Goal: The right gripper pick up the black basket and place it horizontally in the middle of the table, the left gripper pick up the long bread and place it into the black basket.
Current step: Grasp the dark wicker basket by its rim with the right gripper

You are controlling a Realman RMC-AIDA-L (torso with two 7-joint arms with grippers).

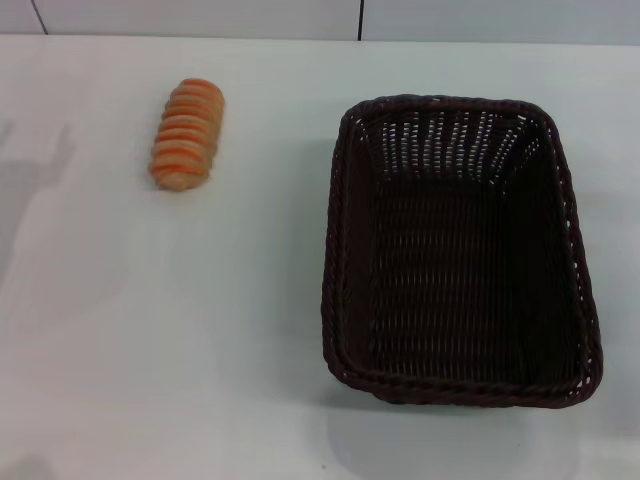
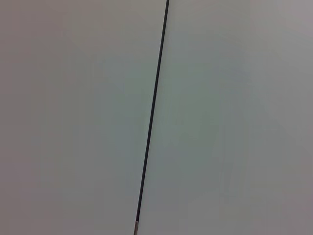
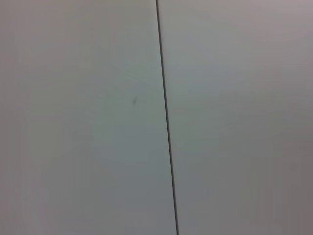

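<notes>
Since neither of my grippers shows, whether they are open I cannot tell, though neither holds the basket or the bread; I should take the black basket (image 1: 460, 250) by its near-right rim; the long bread (image 1: 187, 134) waits far left.

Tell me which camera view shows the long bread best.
The head view. The long bread lies in full sight on the table, left of the black basket. Both wrist views show only pale panels with a dark seam, no bread.
</notes>
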